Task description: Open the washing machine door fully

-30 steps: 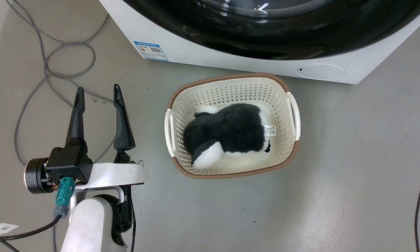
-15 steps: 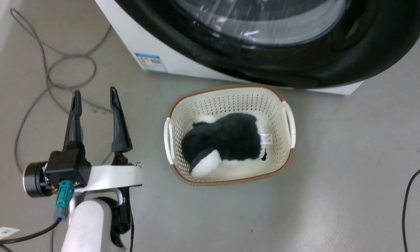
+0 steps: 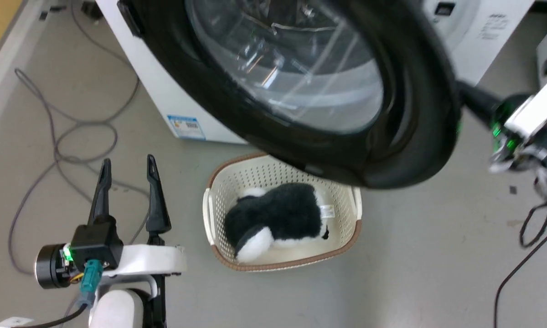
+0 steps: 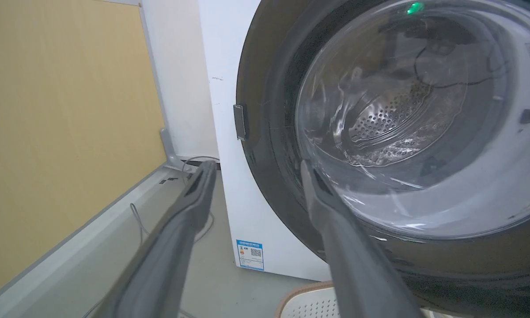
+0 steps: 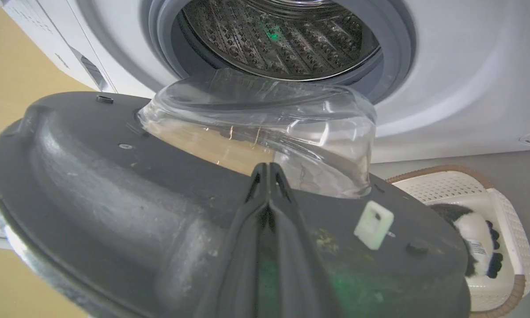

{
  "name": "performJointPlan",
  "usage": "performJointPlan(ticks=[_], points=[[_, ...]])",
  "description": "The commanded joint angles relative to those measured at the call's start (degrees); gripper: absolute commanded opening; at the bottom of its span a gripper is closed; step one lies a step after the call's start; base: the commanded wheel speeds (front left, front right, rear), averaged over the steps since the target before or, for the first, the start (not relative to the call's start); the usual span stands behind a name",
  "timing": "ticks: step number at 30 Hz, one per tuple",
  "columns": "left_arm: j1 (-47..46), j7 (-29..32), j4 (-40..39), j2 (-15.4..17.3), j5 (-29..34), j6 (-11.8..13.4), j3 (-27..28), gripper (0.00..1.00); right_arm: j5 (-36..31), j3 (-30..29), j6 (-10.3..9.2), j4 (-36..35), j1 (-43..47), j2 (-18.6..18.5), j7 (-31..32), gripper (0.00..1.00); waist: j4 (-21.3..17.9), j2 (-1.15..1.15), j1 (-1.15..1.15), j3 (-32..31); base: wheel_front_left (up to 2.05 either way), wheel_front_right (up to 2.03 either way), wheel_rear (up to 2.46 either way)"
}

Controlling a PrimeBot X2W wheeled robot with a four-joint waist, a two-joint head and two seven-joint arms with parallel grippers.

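Observation:
The washing machine door [image 3: 301, 91], glossy black with a clear glass bowl, stands swung partly out from the white washing machine [image 3: 150, 91]. In the right wrist view my right gripper [image 5: 268, 170] is shut, its tips against the door's inner face [image 5: 115, 185] just below the glass bowl [image 5: 265, 132]. The steel drum [image 5: 274, 35] lies open beyond. My right wrist [image 3: 519, 123] sits past the door's free edge. Low on the left, my left gripper [image 3: 127, 164] is open with nothing in it, apart from the door; its view shows the door's outer face [image 4: 380, 110].
A cream basket [image 3: 209, 205] holding a black-and-white plush toy [image 3: 278, 214] sits on the floor under the door's lower edge. Grey cables [image 3: 59, 150] loop on the floor at left, and a black cable [image 3: 519, 264] lies at right. A yellow wall [image 4: 70, 110] runs left of the machine.
The head camera has tilted up. The door has swung farther out from the machine, over the basket. My right wrist has come into view at the right. The left arm stays put.

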Motion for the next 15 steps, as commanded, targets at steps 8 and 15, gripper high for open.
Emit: performJointPlan(ticks=[8,15], points=[[2.28,-0.30,1.02,0.06,1.07,-0.95,0.34,1.00,1.06,1.86,0.07,-9.82,9.97,1.90,0.86,0.00,-0.83,0.00,0.00,-3.15,0.00,0.00,0.00],[3.70,-0.30,2.18,0.06,1.91,-1.34,0.15,1.00,0.71,4.82,0.07,-18.69,16.86,4.22,1.04,0.00,-0.82,0.00,0.00,-5.19,0.00,0.00,0.00]])
